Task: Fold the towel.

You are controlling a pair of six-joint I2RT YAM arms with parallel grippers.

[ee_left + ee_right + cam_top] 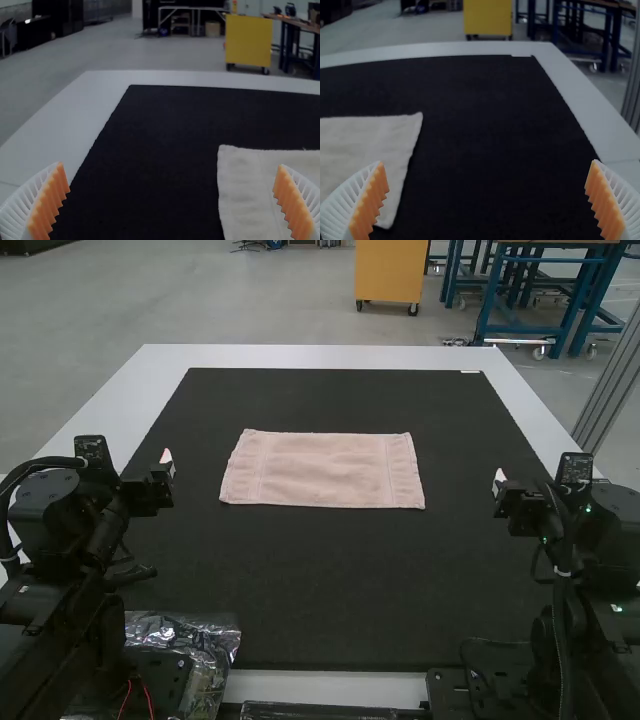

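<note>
Towel is pale pink, lying flat on the black mat, roughly mid-width and a bit toward the far side. Rectangle, long edges running left-right, short ends facing the two arms. Woven bands run parallel to both short ends; edges slightly wavy, faint ripples in the surface. Can't tell from here if it's one layer or more. Left gripper is over the mat's left side, well apart from the towel. In the left wrist view its white ribbed fingers are spread wide, orange pads facing each other, nothing between them; one finger overlaps the towel in that view, but the high view puts the two clear of each other. Right gripper sits over the mat's right side, also well apart from the towel. Right wrist view: same story, fingers wide apart, pads facing, nothing gripped. Towel's between the two grippers, touching neither. Mat is on a white table, pale border visible around it. Crinkled silvery plastic is beside the left arm's base, at the near edge. Small white strip at the mat's far edge, near its right corner.
</note>
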